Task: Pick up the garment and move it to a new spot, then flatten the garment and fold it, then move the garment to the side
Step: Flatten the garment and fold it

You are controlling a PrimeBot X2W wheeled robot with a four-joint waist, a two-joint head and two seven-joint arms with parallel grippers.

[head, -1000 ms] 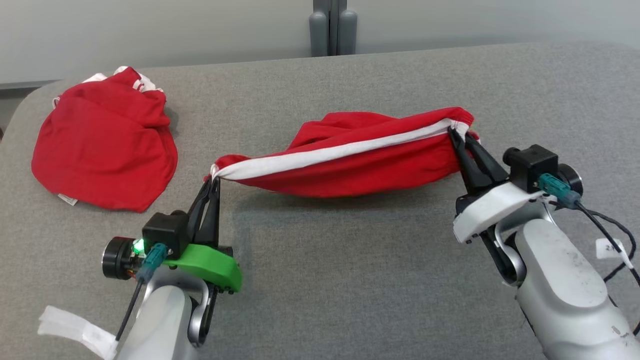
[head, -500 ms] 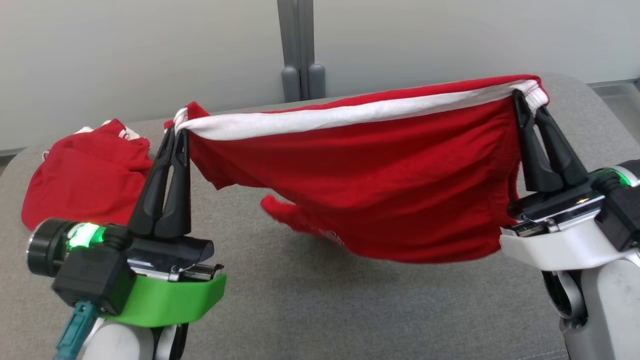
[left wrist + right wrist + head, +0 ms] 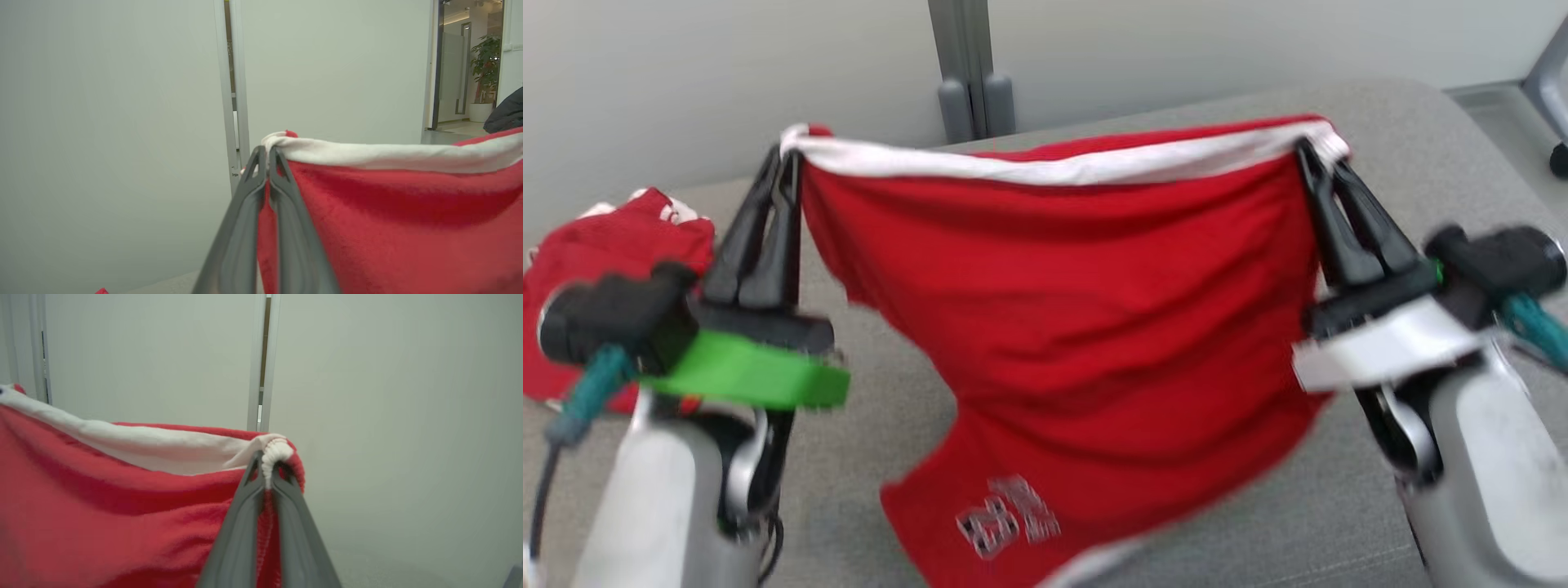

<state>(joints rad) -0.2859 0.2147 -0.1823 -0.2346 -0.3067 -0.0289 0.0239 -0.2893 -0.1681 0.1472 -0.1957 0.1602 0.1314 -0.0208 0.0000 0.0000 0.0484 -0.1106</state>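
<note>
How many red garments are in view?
2. The held garment hangs between the left hand and right hand, gripped at its white band; the second garment lies crumpled on the table at left, partly behind the left arm.

Red heap (image 3: 605, 241) (left), grey table (image 3: 1380, 114)

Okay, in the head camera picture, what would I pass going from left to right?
crumpled red garment → left tool → held red garment → right tool
</note>
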